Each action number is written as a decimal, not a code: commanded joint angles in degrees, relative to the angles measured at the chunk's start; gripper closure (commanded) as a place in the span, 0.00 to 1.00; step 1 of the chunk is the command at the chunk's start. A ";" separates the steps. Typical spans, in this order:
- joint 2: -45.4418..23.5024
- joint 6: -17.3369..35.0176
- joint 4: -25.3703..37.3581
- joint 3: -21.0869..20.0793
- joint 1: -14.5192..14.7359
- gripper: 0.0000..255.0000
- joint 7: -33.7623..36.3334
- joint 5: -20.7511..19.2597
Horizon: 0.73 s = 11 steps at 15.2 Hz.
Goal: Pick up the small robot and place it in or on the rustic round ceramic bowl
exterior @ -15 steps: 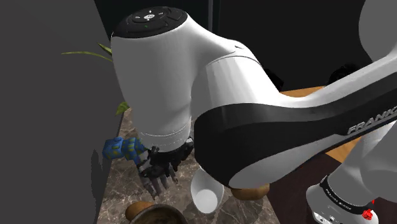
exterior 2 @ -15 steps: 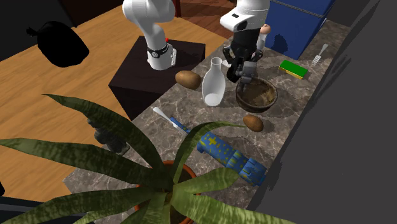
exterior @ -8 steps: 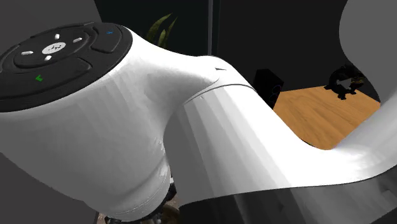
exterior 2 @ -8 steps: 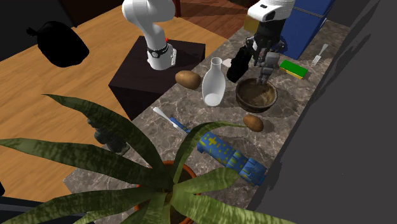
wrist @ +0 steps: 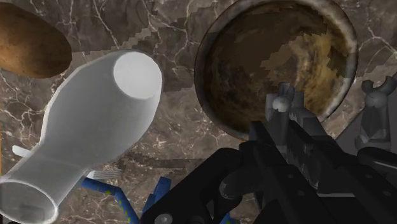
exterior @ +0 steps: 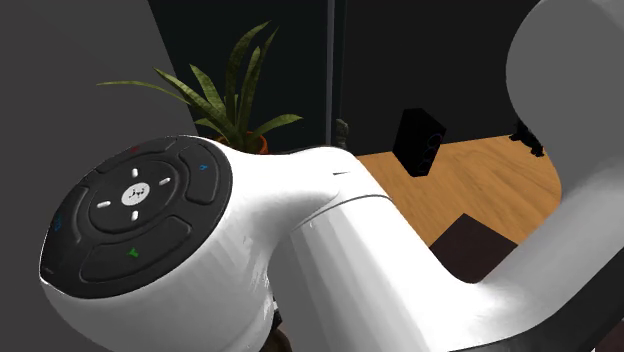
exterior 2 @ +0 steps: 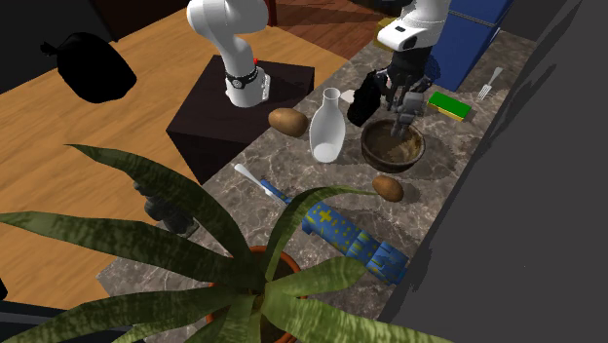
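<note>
The marble counter [exterior 2: 292, 161] stretches beneath your white arm [exterior: 330, 260], carrying a brown round bowl [exterior 2: 390, 154], a white vase [exterior 2: 327, 127] just beside it and a potato [exterior 2: 287, 121] near the vase. Your black gripper [exterior 2: 401, 95] hangs above the bowl's rim, its jaws pinching the small grey robot [wrist: 299, 130], which you see dangling over the bowl's edge.

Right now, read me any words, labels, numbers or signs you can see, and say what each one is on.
No words, brands or numbers can be read.
Button pad on the arm: a white mark in the middle, small coloured arrowheads around it, no letters.
Blue box on the counter: yellow cross-shaped marks, no letters.
Small robot in the gripper: no lettering visible.
</note>
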<state>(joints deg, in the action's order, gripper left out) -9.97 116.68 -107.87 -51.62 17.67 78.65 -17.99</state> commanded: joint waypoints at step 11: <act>-2.68 4.89 -3.55 0.95 0.94 1.00 2.75 -3.22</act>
<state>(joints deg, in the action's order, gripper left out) -12.63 121.52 -111.41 -50.68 18.61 81.38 -21.17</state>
